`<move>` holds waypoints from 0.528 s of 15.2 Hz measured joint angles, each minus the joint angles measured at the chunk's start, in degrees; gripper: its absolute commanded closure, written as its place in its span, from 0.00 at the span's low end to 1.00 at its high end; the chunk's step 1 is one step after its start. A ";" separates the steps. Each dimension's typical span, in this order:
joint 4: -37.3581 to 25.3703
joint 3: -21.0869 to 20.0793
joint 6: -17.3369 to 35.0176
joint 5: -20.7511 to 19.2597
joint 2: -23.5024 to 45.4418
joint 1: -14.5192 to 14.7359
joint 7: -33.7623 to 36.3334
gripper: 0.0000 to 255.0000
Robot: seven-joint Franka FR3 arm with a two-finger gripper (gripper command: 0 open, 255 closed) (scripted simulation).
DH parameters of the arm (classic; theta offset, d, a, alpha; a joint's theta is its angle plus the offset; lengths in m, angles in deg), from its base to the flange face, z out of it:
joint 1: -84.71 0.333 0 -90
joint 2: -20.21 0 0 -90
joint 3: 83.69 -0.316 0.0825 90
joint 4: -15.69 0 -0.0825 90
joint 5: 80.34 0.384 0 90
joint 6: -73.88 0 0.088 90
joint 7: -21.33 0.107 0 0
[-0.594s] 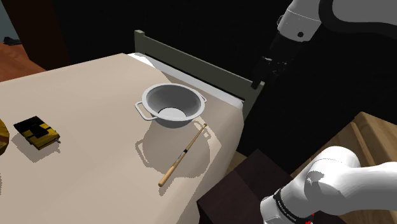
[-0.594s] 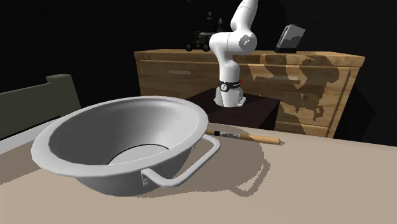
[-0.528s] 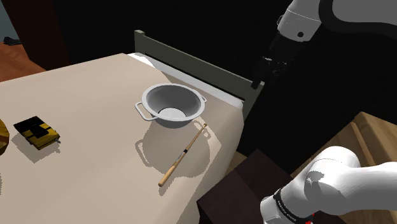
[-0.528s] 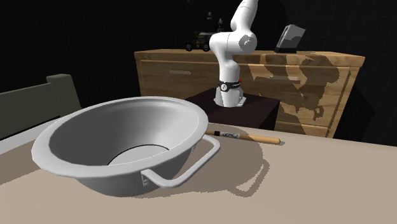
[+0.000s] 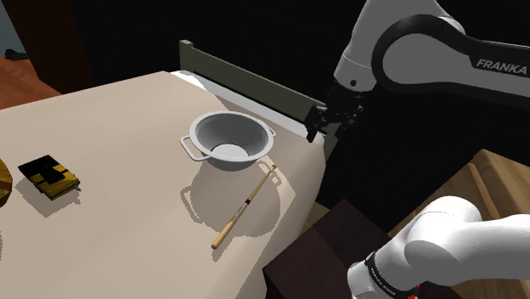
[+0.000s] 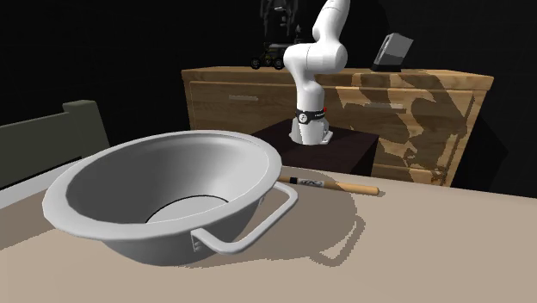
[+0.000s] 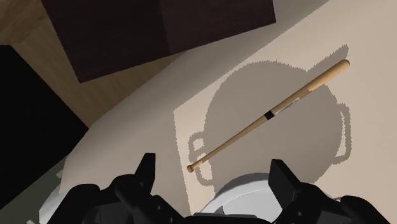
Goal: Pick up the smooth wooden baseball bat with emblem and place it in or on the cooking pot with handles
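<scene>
So we're at the reach-in stage: the tool (image 5: 325,121) hangs up by the headboard (image 5: 255,85) corner, off past the bed (image 5: 119,170) edge, fingers spread wide with nothing between them. The bat (image 5: 245,204) lies flat on the bed just beside the pot (image 5: 208,129), its thin knob end nearest the pot and the fat end pointing away. We'd swing across and turn the wrist so the fingers straddle the shaft crosswise. We'd aim around the black band (image 7: 270,115) so it balances, then drop straight down. Keep clear of the pot rim, and go low, since a round bat probably rolls if nudged
</scene>
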State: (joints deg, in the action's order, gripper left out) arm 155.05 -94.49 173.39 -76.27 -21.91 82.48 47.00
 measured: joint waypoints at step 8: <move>6.14 -8.85 14.22 4.99 9.15 -2.68 18.31 0.00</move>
State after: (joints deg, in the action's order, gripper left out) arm 161.19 -103.34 187.61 -71.28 -12.76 79.80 65.31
